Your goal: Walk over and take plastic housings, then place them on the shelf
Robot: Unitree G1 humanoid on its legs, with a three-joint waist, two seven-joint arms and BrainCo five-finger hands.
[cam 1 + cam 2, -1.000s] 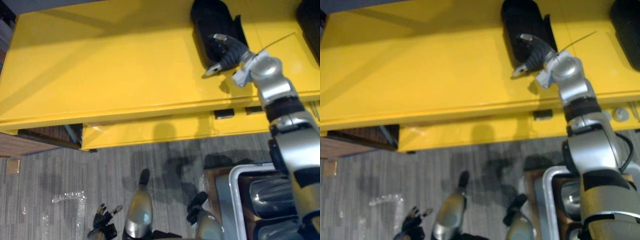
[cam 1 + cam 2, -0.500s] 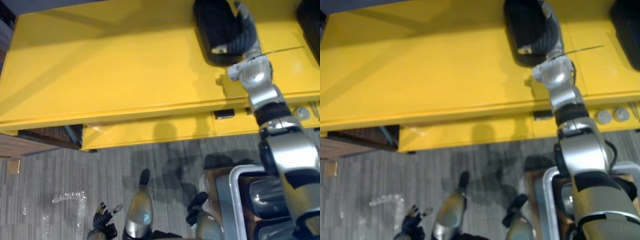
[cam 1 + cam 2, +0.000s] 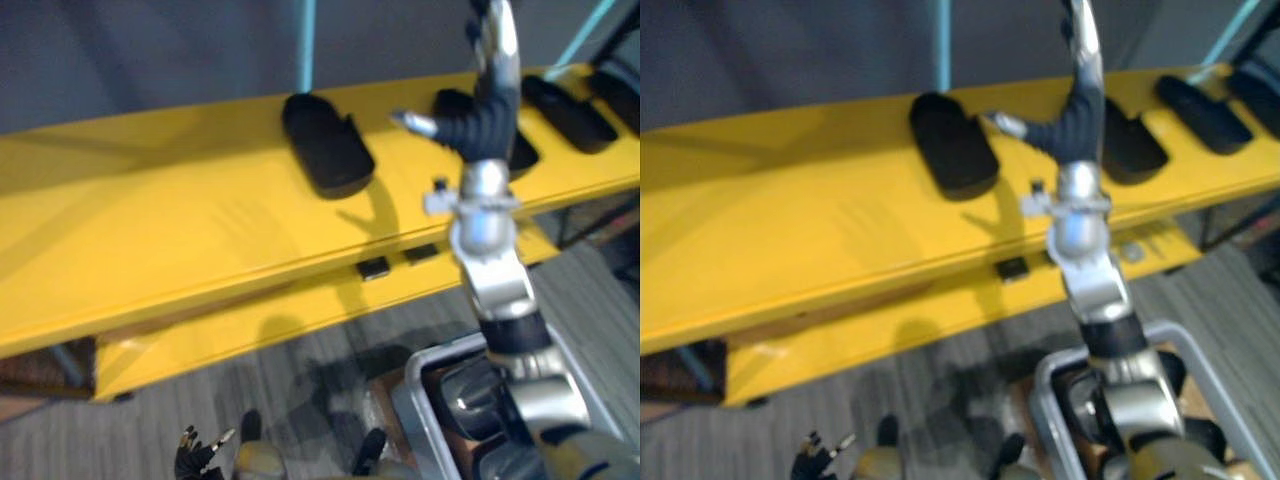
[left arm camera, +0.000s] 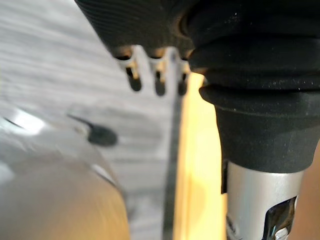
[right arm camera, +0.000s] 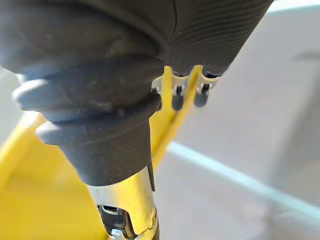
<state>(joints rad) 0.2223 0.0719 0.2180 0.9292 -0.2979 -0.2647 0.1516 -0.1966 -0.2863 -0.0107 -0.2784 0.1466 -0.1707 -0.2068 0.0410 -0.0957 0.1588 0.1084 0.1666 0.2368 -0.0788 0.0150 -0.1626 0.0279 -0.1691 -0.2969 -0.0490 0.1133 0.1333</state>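
both hands are empty. the right arm reaches up and forward over the yellow shelf [image 3: 150, 210], and the right hand [image 3: 478, 115] is raised upright above the shelf's top board, its fingers [image 3: 497, 45] straight and pointing up past the top edge of the head views, its thumb [image 3: 412, 122] stuck out towards the robot's left; nothing is in its grasp. the left hand [image 3: 197, 462] hangs low by the grey carpet [image 3: 150, 430], fingers loose and slightly spread, holding nothing. four black plastic housings lie in a row along the shelf top. the leftmost housing [image 3: 325, 148] sits just left of the thumb and apart from it. the second housing [image 3: 1132, 142] lies behind the right hand from the camera's side, and contact cannot be told. the third housing [image 3: 565, 112] and the fourth housing [image 3: 618, 92] lie further to the right, well clear of the fingers. a grey bin [image 3: 420, 372] stands on the floor at the robot's lower right, below the shelf's front edge, and holds dark, glossy rounded parts [image 3: 462, 395] that look like more housings.
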